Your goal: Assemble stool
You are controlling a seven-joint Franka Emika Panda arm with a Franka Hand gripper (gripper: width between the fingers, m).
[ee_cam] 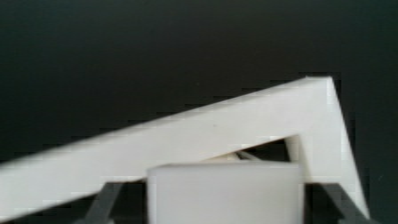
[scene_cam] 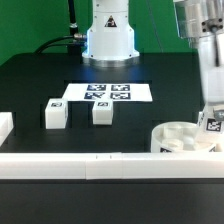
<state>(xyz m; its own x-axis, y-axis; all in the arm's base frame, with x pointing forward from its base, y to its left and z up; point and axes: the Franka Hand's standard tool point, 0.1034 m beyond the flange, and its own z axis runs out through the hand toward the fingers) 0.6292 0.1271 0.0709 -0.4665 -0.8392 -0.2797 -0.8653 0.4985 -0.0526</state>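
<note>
The round white seat (scene_cam: 183, 138) lies at the exterior view's lower right, recesses facing up. My gripper (scene_cam: 212, 116) hangs over the seat's right part and is shut on a white leg (scene_cam: 213, 126) with a black-and-white tag, held upright just above the seat. In the wrist view the leg (ee_cam: 221, 192) fills the gap between the dark fingers (ee_cam: 114, 202); the seat is hidden there. Two more legs lie on the table in front of the marker board, one left (scene_cam: 55, 113) and one in the middle (scene_cam: 101, 112).
The marker board (scene_cam: 110, 92) lies before the robot base (scene_cam: 108, 35). A long white border rail (scene_cam: 90, 164) runs along the front, with a short piece at the left edge (scene_cam: 5, 126). The rails' corner (ee_cam: 311, 110) shows in the wrist view.
</note>
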